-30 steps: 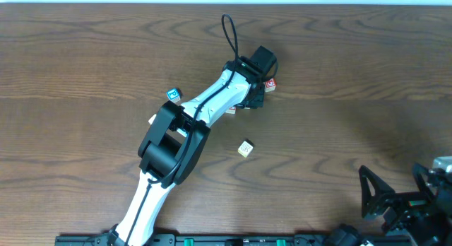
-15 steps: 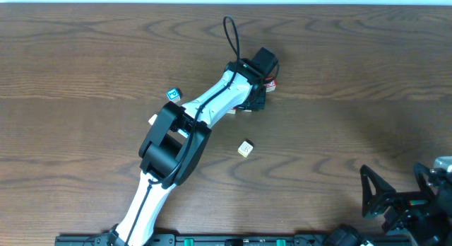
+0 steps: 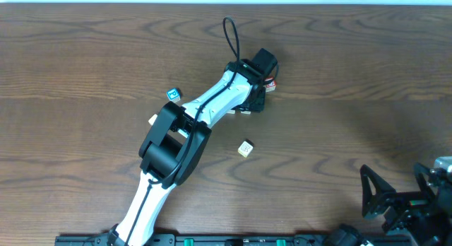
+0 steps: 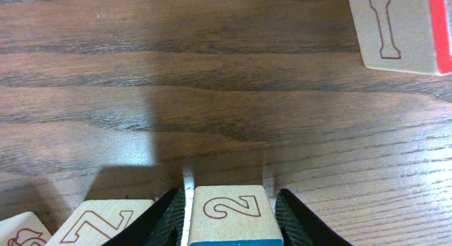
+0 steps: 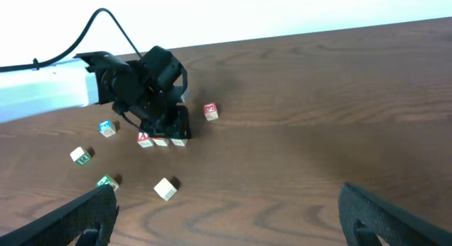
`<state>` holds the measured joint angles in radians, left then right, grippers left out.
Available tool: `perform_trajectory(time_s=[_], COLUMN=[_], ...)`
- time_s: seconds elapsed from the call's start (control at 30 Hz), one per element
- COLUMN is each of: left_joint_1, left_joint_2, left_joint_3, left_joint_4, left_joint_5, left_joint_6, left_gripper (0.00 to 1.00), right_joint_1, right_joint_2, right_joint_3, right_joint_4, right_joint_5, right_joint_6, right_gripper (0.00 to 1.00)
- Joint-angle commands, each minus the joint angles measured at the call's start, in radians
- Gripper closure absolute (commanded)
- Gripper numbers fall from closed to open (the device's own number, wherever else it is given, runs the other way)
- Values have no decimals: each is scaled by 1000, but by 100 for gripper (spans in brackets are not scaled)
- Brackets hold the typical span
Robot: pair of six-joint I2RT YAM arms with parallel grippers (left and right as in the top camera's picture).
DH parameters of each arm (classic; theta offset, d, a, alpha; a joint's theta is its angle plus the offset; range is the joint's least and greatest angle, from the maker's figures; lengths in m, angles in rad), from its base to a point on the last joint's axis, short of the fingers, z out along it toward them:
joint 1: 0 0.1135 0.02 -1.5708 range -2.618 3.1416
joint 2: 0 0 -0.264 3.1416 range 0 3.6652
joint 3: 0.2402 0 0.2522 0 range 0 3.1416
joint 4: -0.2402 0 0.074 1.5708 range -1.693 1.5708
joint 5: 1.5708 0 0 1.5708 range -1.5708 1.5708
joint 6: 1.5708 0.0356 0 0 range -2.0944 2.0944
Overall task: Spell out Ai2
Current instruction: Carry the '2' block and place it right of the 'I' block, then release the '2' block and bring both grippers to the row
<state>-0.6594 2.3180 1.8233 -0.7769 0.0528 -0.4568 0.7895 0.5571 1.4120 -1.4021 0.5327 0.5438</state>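
Observation:
My left gripper (image 4: 229, 193) is shut on a wooden block marked 2 (image 4: 229, 214) with a blue side, and the block is down on the table. Right beside it on the left lies a block with a Z-like outline (image 4: 99, 221), and past that the corner of a third block (image 4: 18, 232). In the right wrist view these form a short row (image 5: 161, 141) under the left gripper (image 5: 159, 112). A block marked I with a red side (image 4: 399, 30) lies apart at the far right. My right gripper (image 5: 226, 203) is open and empty.
A blue block (image 3: 174, 94), a white block (image 3: 245, 148) and two green blocks (image 5: 81, 155) (image 5: 107, 182) lie loose around the left arm. The red-sided block (image 3: 270, 83) sits just right of the left gripper (image 3: 258, 97). The right gripper (image 3: 395, 193) is at the front right corner.
The left gripper has shifted slightly toward the red-sided block and now hides part of it. The right arm has not moved.

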Motion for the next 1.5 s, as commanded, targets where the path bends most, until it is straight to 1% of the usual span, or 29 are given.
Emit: perform_trajectory(time_s=[0.0, 0.2, 0.33, 0.4, 0.47, 0.63, 0.73, 0.77, 0.8, 0.83, 0.87, 0.9, 0.93, 0.97, 1.03, 1.13, 1.17, 1.3, 1.37, 1.47], left_joint_1=[-2, -1, 4, 11, 23, 65, 103, 117, 136, 154, 179, 205, 234, 260, 327, 402, 426, 497, 518, 543], left_joint_2=[10, 10, 10, 10, 10, 10, 10, 10, 10, 10, 8, 7, 1, -9, -29, -66, -82, -163, -207, -268], left_joint_3=[-4, -2, -1, 0, 15, 144, 272, 306, 342, 368, 394, 412, 420, 420, 420, 420, 420, 420, 420, 420], left_joint_4=[3, 34, 57, 82, 107, 109, 40, 10, -31, -67, -112, -155, -190, -217, -271, -328, -347, -391, -394, -396], left_joint_5=[3, 2, -1, -2, -3, -12, -12, -12, -11, -11, -9, -3, 12, 35, 130, 206, 214, 192, 192, 186], left_joint_6=[-6, 31, 35, 36, 53, 111, 121, 121, 120, 121, 121, 121, 121, 126, 170, 209, 227, 296, 322, 368], left_gripper=[56, 55, 55, 52, 52, 51, 51, 55, 63, 74, 89, 94, 94, 94, 94, 94, 94, 94, 94, 94], right_joint_1=[3, 3, 3, 3, 3, 3, 3, 3, 3, 3, 3, 3, 3, 3, 0, -32, -50, -169, -237, -356], right_joint_2=[2, 2, 2, 2, 2, 2, 2, 2, 2, 2, 2, 2, 2, 2, 2, 7, 11, 78, 158, 332], right_joint_3=[14, 14, 14, 14, 13, -25, -82, -108, -136, -166, -206, -259, -302, -348, -424, -492, -505, -521, -521, -510], right_joint_4=[-1, -1, -2, -3, -6, -48, -51, -50, -47, -42, -29, 2, 38, 91, 205, 323, 359, 576, 652, 737], right_joint_5=[21, 16, 13, 13, 13, 39, 79, 89, 91, 91, 85, 69, 55, 37, 2, -43, -71, -283, -345, -492], right_joint_6=[-10, -9, -9, -6, -6, 11, 68, 89, 105, 123, 150, 172, 178, 177, 175, 160, 144, 37, -3, -8], right_gripper=[1, 1, 1, 1, 1, 1, 1, 1, 6, 14, 23, 47, 72, 83, 99, 99, 99, 99, 99, 99])
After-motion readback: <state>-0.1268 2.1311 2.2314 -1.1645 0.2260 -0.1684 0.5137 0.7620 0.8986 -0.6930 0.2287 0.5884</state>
